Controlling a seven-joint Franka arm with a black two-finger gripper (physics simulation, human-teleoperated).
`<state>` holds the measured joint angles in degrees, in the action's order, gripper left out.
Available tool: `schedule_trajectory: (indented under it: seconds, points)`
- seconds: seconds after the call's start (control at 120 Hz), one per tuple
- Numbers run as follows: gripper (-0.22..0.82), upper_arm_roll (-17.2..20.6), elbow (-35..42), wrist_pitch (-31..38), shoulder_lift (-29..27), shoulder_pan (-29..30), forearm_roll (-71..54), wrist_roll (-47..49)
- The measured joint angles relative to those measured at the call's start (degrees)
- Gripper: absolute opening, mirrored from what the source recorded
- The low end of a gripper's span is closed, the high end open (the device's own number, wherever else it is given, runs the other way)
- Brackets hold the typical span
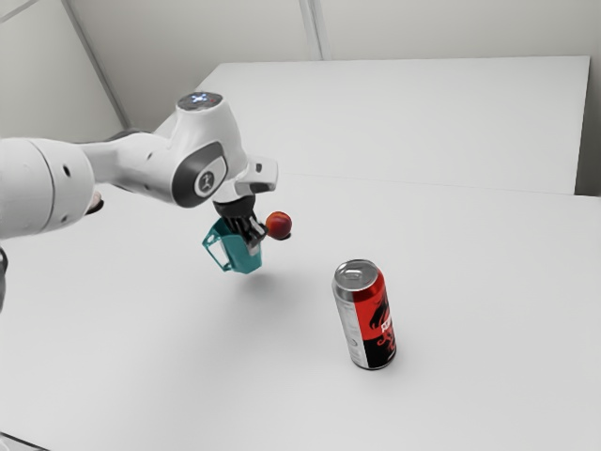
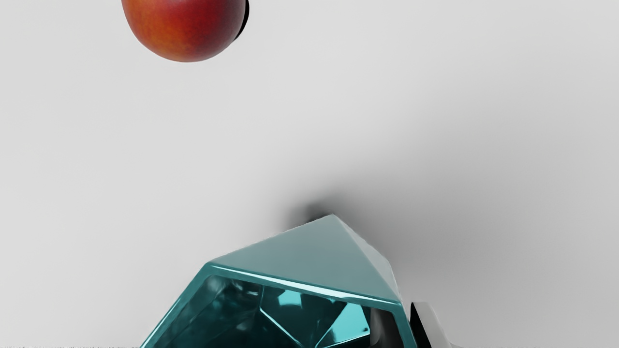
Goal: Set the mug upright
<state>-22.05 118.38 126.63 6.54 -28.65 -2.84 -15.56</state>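
Holding the mug (image 1: 246,258) by its wall in the claw (image 2: 406,324), closed down to about that wall's thickness. Gripped, then, but not yet upright: tilted over the counter (image 1: 470,272), near the fruit (image 1: 279,224). Left to do, probably: level, set base-down, release.

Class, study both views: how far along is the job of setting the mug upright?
Done: the gripper is shut on the mug's wall, one finger inside, one outside. In hand: the mug, which leans in the exterior view. Left: level it, stand it on the table, let go.
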Motion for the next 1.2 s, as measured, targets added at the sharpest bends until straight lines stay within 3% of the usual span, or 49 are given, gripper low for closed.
schedule_trajectory:
  seconds: [0.467,0.933,1.2]
  points:
    - [-0.17,0.0,3.5,4.5,1.5,0.0,0.7,3.9]
    - [0.24,0.0,3.8,5.6,1.5,0.0,1.6,4.6]
    - [0.35,0.0,3.8,5.7,-0.4,-0.3,1.7,4.8]
